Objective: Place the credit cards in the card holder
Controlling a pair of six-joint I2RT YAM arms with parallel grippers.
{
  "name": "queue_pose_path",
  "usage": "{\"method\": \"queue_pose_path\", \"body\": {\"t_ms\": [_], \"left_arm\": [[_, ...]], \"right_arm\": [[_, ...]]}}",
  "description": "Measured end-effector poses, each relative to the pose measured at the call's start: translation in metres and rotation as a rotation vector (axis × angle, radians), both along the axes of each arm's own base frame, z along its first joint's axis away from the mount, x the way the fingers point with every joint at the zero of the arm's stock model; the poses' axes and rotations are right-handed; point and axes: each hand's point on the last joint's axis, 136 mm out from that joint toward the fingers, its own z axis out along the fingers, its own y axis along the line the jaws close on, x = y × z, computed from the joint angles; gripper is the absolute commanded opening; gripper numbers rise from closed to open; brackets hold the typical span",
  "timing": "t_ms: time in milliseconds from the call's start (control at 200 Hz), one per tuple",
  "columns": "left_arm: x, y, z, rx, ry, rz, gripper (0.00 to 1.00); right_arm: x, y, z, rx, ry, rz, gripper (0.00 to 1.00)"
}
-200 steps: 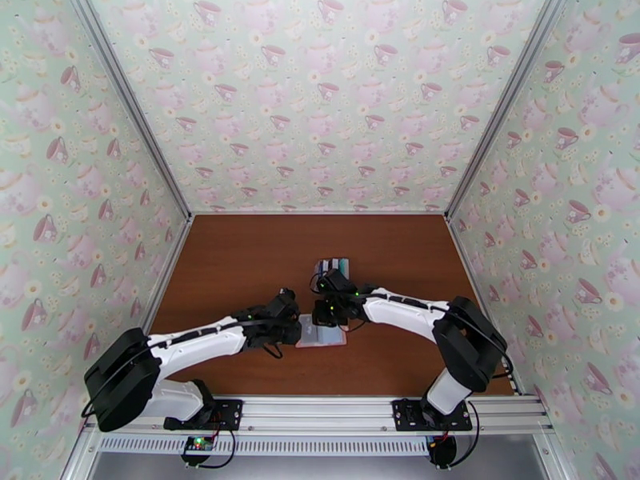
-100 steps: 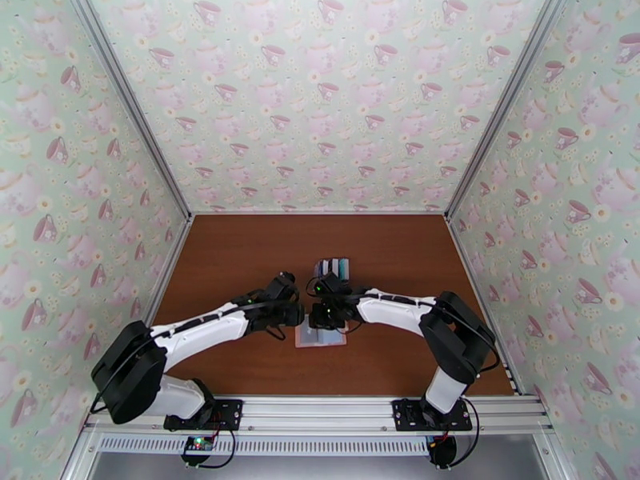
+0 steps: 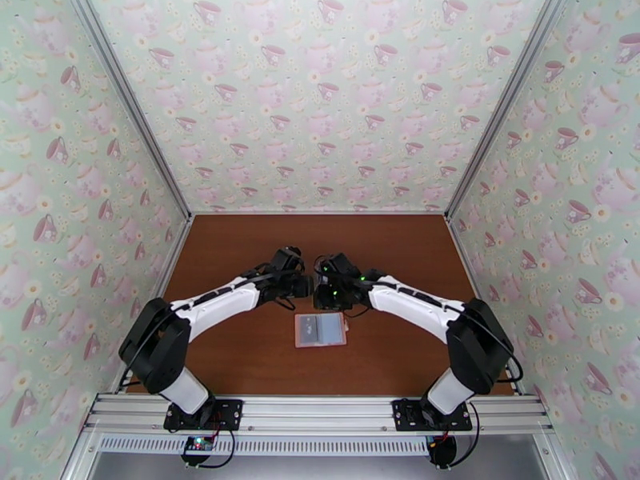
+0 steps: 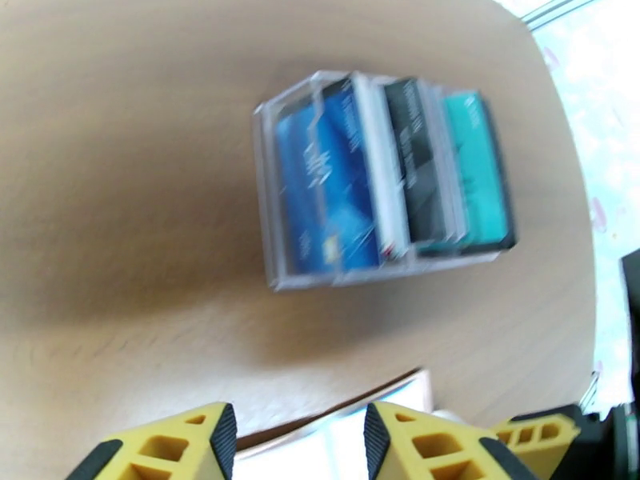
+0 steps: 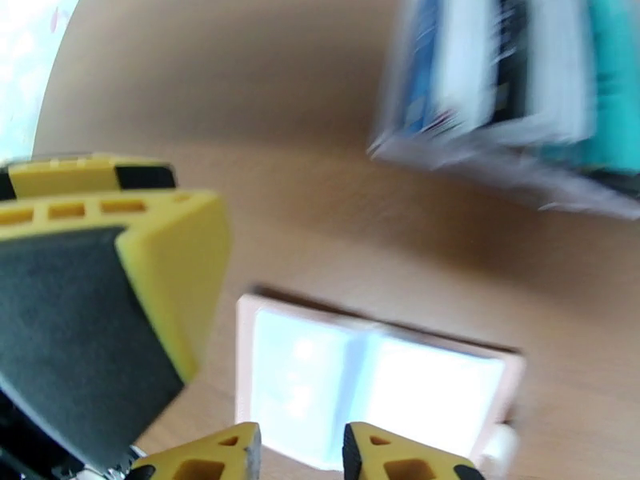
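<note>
Much in both wrist views is smeared by blur. The print on the thin, rectangular plastic credit cards (image 4: 328,186) cannot be read, and only their colours are made out: blue, white, black and teal. They are stood on edge in a clear, slotted plastic rack (image 4: 268,202), which is cut off at the top of the right wrist view.

The small dusty-pink folding card holder (image 3: 321,330) is laid open and flat on the brown wood-grain table (image 3: 232,258), its glossy clear sleeves turned upward. Whether a card is lodged in the sleeves cannot be told. In the left wrist view only a pale corner of it is seen.

From above, the holder is seen nearer the arm bases than both claws and apart from them.

The left gripper (image 4: 296,442) is held spread, its yellow fingers with dark pads well apart and nothing between them. The right gripper (image 5: 302,458) is cut off at the lower edge. A narrow gap is seen between its yellow fingertips, and nothing is pinched. The two grippers are brought almost tip to tip.
</note>
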Motion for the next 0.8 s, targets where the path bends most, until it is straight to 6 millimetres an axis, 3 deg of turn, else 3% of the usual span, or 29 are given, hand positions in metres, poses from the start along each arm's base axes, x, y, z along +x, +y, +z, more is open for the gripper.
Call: {"method": "queue_pose_path", "body": {"t_ms": [245,446,626,796], "left_arm": [[0.016,-0.017,-0.010,-0.037,0.032,-0.024,0.50],[0.026,-0.027,-0.018,-0.057,0.053,-0.039,0.50],[0.034,-0.028,-0.028,-0.066,0.068,-0.032,0.49],[0.039,-0.026,-0.036,-0.078,0.079,-0.021,0.49]], "right_arm": [[0.034,-0.037,0.031,-0.041,-0.076,-0.089,0.41],[0.054,-0.051,0.053,-0.053,-0.125,-0.122,0.41],[0.063,-0.061,0.061,-0.064,-0.138,-0.138,0.41],[0.066,-0.065,0.055,-0.080,-0.126,-0.143,0.42]]}}
